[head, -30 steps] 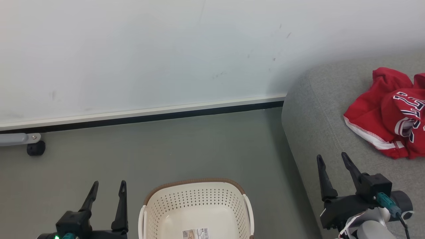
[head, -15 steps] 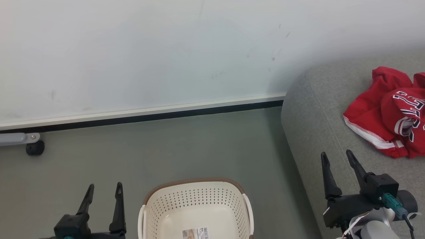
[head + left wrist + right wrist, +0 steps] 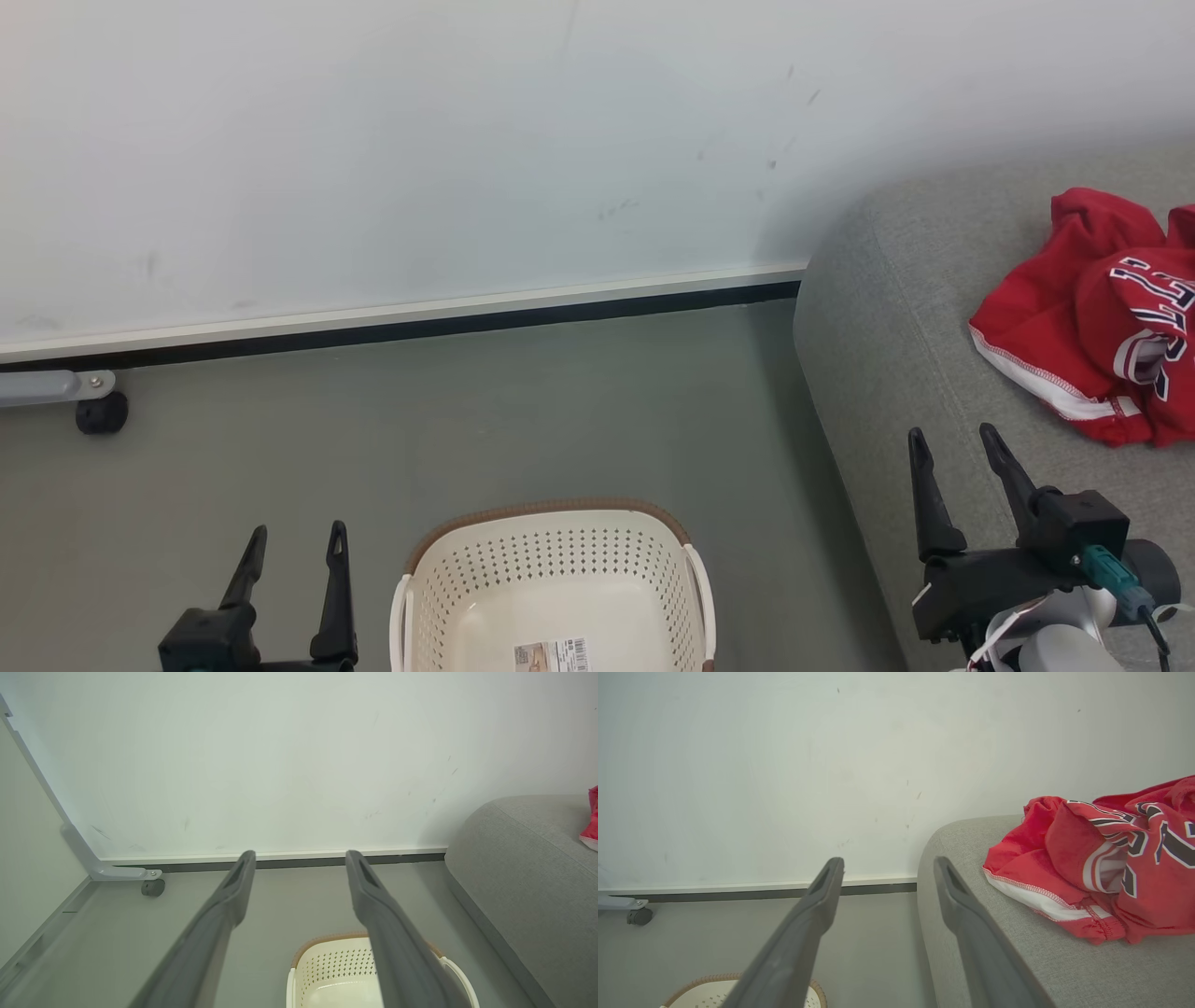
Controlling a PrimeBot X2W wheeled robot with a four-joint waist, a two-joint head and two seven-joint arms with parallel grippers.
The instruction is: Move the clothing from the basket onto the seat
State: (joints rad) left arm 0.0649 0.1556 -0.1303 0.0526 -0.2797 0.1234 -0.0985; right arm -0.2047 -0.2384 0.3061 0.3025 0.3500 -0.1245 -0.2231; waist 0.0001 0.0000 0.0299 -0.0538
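Observation:
The clothing [image 3: 1102, 327], a red jersey with white trim and navy lettering, lies crumpled on the grey seat [image 3: 896, 308] at the right; it is also in the right wrist view [image 3: 1101, 868]. The cream basket [image 3: 555, 588] with a brown rim stands on the floor at bottom centre, holding nothing but a label sticker. My left gripper [image 3: 297, 537] is open beside the basket's left side, with nothing between its fingers. My right gripper [image 3: 952, 437] is open above the seat's front edge, short of the clothing. The left wrist view shows the basket [image 3: 336, 970] and the seat [image 3: 523, 858].
A white wall [image 3: 420, 159] with a dark baseboard runs across the back. A grey bracket with a black caster [image 3: 101, 413] sits at the far left by the wall. Grey-green floor [image 3: 513, 411] lies between wall, basket and seat.
The left gripper has drawn back a little toward the bottom of the head view, the right one drifting right. The clothing, basket and seat stay put.

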